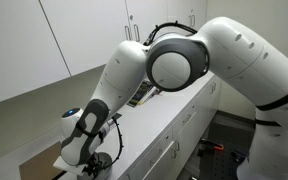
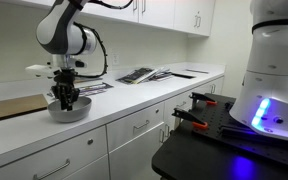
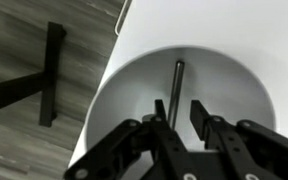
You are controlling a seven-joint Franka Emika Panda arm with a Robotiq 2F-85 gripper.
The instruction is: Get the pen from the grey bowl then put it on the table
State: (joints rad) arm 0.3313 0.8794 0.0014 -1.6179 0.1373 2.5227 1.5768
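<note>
The grey bowl stands on the white table near its front edge. In the wrist view the bowl takes up the middle and right of the frame, and a thin dark pen lies inside it, pointing away from the camera. My gripper is lowered into the bowl with its two fingers apart. The pen runs between the fingers, close to the left one, with a gap to the right one. In an exterior view the gripper points straight down into the bowl. In the other exterior view the arm partly hides the bowl.
A flat brown pad lies on the table beside the bowl. Open books and papers lie further along the counter. White wall cabinets hang above. The table edge drops to a wood floor with a dark stand.
</note>
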